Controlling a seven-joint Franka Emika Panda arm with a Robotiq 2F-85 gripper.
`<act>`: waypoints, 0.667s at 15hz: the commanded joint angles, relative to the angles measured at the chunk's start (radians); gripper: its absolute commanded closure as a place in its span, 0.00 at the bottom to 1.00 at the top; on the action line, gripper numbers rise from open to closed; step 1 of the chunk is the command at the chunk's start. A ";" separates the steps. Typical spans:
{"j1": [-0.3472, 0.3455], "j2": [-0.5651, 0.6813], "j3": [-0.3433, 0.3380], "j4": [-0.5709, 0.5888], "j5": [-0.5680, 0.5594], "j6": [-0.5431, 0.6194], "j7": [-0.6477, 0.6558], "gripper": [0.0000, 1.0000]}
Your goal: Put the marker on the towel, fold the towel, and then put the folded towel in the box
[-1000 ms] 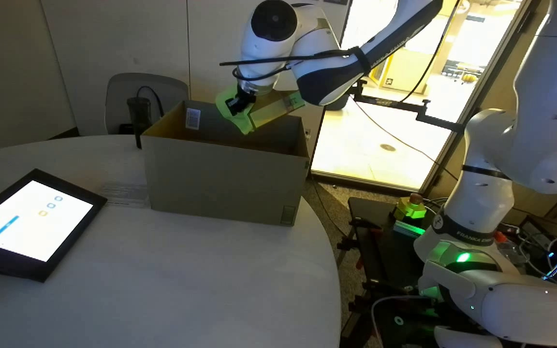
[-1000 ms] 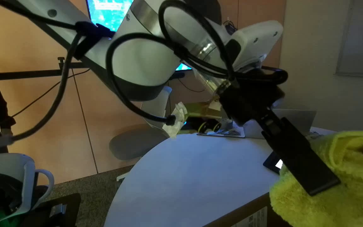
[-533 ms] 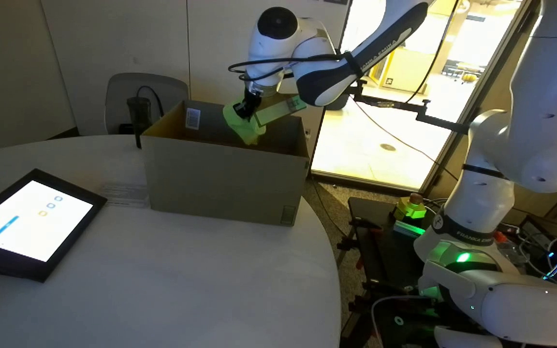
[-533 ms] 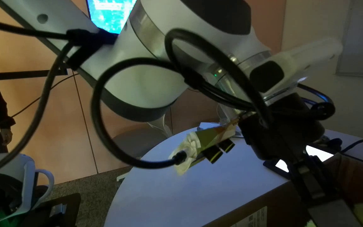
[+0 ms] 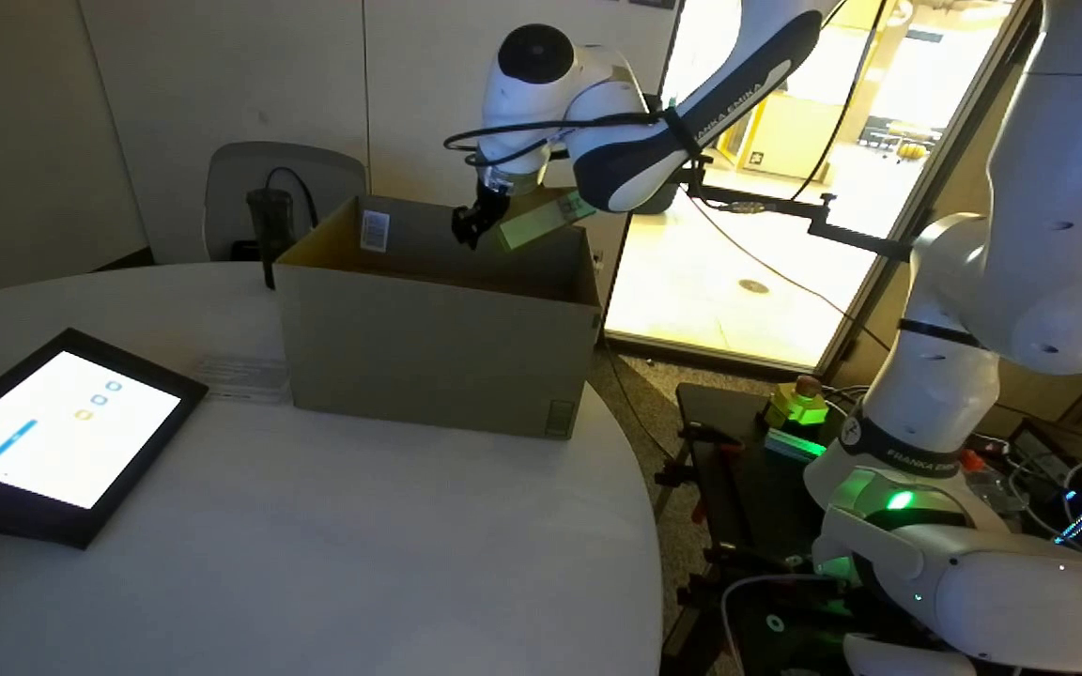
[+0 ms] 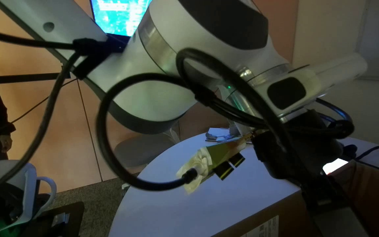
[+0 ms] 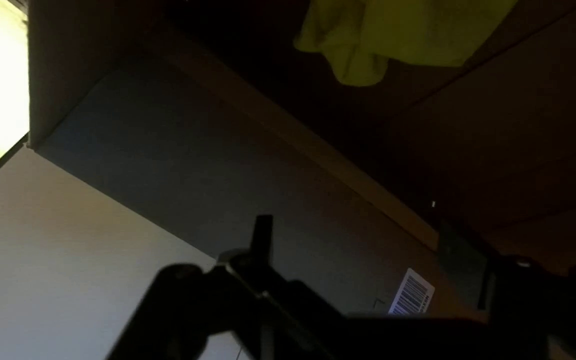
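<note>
The yellow-green towel (image 7: 408, 35) lies down inside the box, bunched with loose corners, at the top of the wrist view. The box's near wall hides it in an exterior view. Brown cardboard forms the box (image 5: 438, 352), which is open at the top and stands on the table's edge; its barcode label (image 7: 412, 292) shows on an inner wall. Over the box's opening hangs my gripper (image 5: 468, 239). Its dark fingers (image 7: 262, 240) are spread apart with only the box wall seen between them, so it is open. The marker is out of view.
A dark-framed tablet (image 5: 62, 432) sits on the white round table (image 5: 363, 563), left of the box. A dark upright device (image 5: 271, 225) stands behind the box, near a grey chair (image 5: 222, 202). A thick black cable (image 6: 143, 189) loops from the arm.
The towel was gripped above the box; my gripper has lowered a little, opened and let go. The towel has dropped inside the box.
</note>
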 commanded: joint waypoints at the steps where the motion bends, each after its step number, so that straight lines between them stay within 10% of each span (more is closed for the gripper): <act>1: 0.006 -0.041 0.018 -0.035 0.070 0.036 -0.109 0.00; 10: 0.132 -0.293 0.173 -0.156 0.631 -0.175 -0.739 0.00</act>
